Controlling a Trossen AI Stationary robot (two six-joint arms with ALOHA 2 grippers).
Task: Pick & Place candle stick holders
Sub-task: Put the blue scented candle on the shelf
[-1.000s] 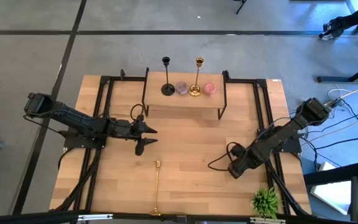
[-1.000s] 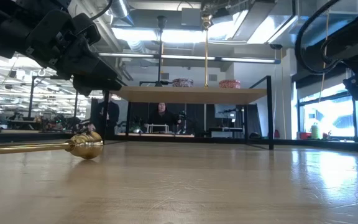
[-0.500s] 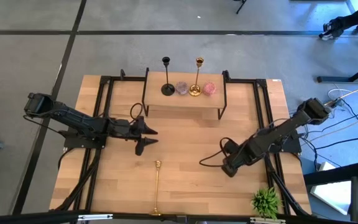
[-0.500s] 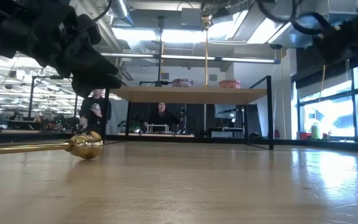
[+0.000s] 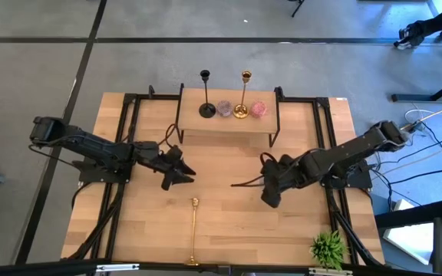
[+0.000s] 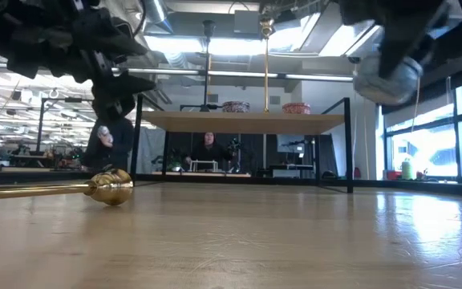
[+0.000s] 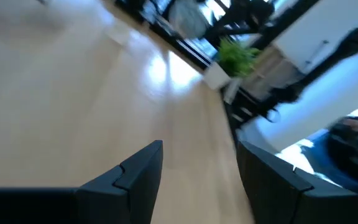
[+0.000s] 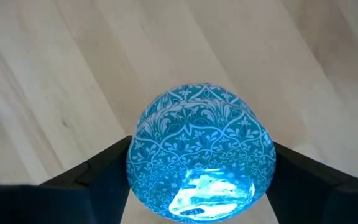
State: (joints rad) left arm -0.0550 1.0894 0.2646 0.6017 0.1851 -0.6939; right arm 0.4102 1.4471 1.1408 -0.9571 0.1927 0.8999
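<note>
The table (image 5: 229, 222) is pale planked wood with a soft sheen (the low view catches window glare along it). The fallen gold candle stick holder (image 6: 109, 187) looks like polished, mirror-bright metal; the black one (image 5: 206, 96) on the wooden shelf (image 5: 225, 126) is matt. The blue patterned bowl (image 8: 199, 152) looks glossy, like glazed ceramic.

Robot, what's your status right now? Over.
Left claw open, empty, over table. Right claw gripping blue patterned globe. Gold candle holder lying on table, untouched.
</note>
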